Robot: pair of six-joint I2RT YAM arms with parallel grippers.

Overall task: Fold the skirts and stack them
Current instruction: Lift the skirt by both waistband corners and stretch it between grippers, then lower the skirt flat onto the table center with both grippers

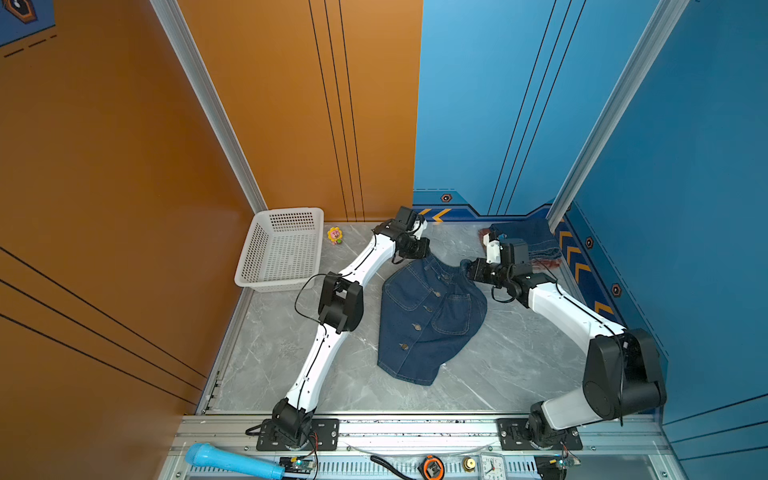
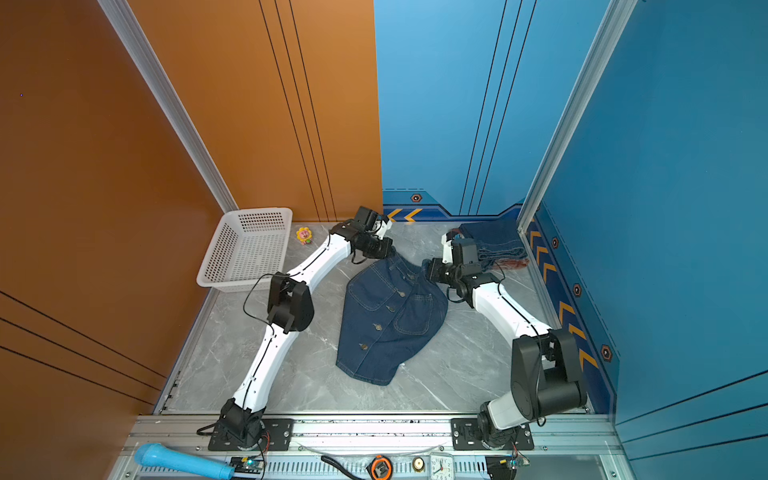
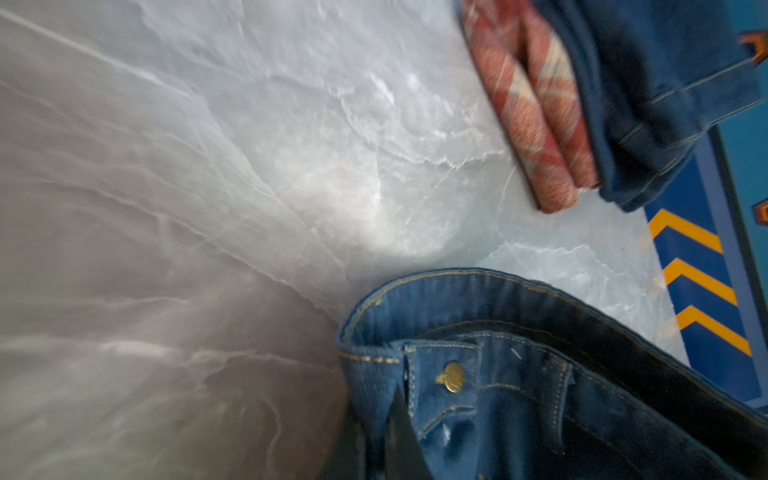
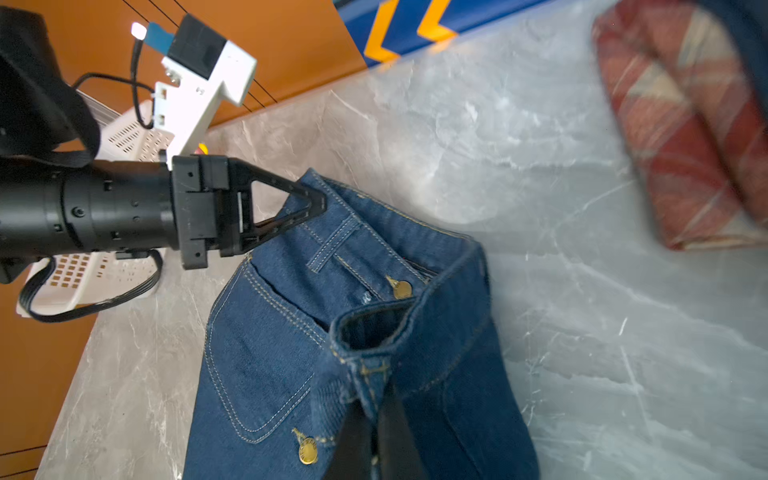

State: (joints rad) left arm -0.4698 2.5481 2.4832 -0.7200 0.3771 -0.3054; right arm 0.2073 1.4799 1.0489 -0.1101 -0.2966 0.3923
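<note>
Both left fingers and right fingers clenched on waistband of buttoned skirt, plaid skirt under folded denim skirt, two o'clock

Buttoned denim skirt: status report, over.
Left gripper and right gripper both shut on buttoned denim skirt waistband. Hem on table. Plaid skirt and other denim skirt folded, stacked far right. Nothing in the way.

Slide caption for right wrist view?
Left gripper and right gripper shut on the waistband of the buttoned denim skirt; folded plaid skirt nearby.
</note>
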